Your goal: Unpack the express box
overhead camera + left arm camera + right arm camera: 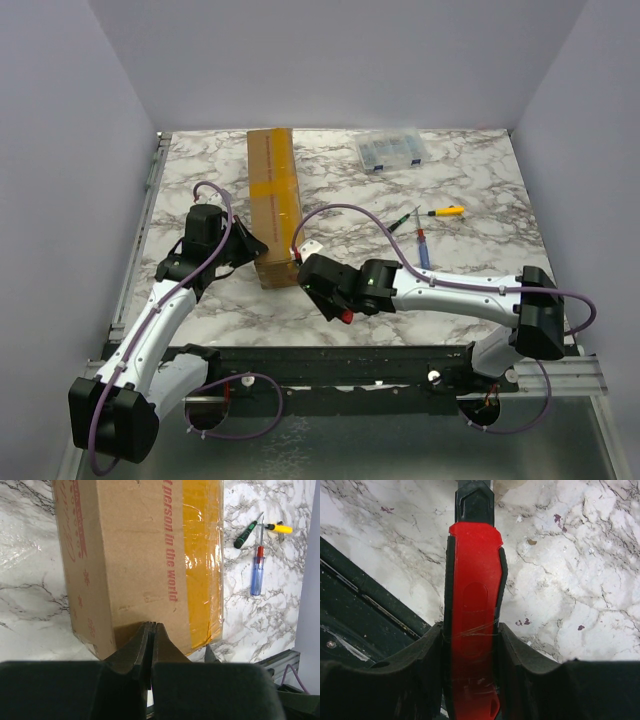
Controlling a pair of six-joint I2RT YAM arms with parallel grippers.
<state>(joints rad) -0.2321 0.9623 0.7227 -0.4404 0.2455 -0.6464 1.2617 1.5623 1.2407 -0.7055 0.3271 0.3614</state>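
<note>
By express box (273, 200) edge: left gripper (151, 630).

The box (273, 205) is a long, narrow brown cardboard carton. It lies flat on the table (480, 260), left of centre, with its length running from near the arms to the far edge. It is closed. Glossy yellowish tape runs along its top, crossed by a band about midway. Red lettering runs lengthwise beside the tape, reading "person in the world". The adjoining face carries more red print.
</note>
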